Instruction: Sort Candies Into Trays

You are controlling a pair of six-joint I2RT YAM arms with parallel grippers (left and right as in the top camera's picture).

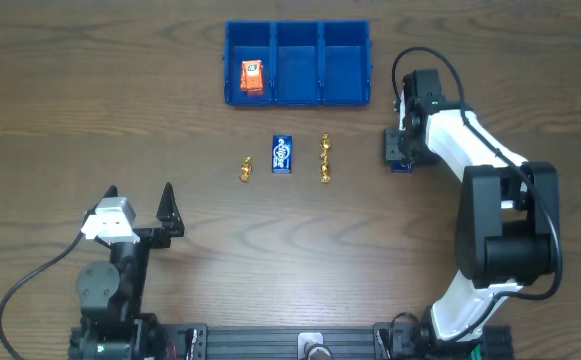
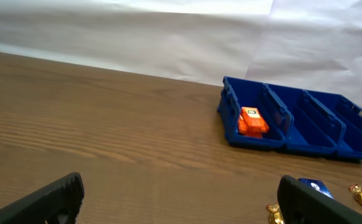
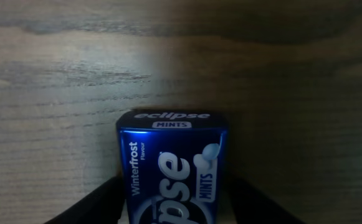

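My right fingers point(image 1: 401, 152) are closing around a mint box point(image 3: 173, 163). Its long axis runs back between them toward my wrist, with one short end facing outward. The tray point(image 1: 298, 101) lies farther up the bench and toward my left, its right bin point(image 1: 345, 58) nearest. That bin and the middle one look bare, while an orange candy point(image 1: 253, 78) sits in the left bin. I judge the coming carry short and mine, since my left fingers point(image 1: 140, 195) hang released, well apart near my base. A second mint box point(image 1: 282, 154) and gold candies point(image 1: 324, 148) lie on the bench near the tray. Whether my box touches the bench I cannot tell. From above, my arm hides most of it.
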